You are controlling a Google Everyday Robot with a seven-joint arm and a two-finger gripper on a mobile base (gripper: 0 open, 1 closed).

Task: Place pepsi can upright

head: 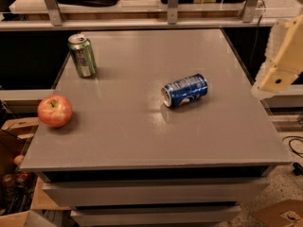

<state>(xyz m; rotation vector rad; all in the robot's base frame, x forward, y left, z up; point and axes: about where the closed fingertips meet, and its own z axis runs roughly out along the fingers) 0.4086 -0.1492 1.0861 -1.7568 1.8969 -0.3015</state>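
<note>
The pepsi can (pixel 184 90) is dark blue with silver ends. It lies on its side near the middle of the grey table (pixel 142 136), with one silver end facing front left. My gripper (pixel 281 56) shows as a pale cream shape at the right edge of the view, beyond the table's right side. It hangs above table height, well apart from the can, and nothing shows in it.
A green-and-silver can (pixel 82 55) stands upright at the back left of the table. A red apple (pixel 55 111) sits near the left edge. A shelf rail with metal posts (pixel 173 4) runs behind the table. Cardboard boxes (pixel 19 126) lie on the floor at the left.
</note>
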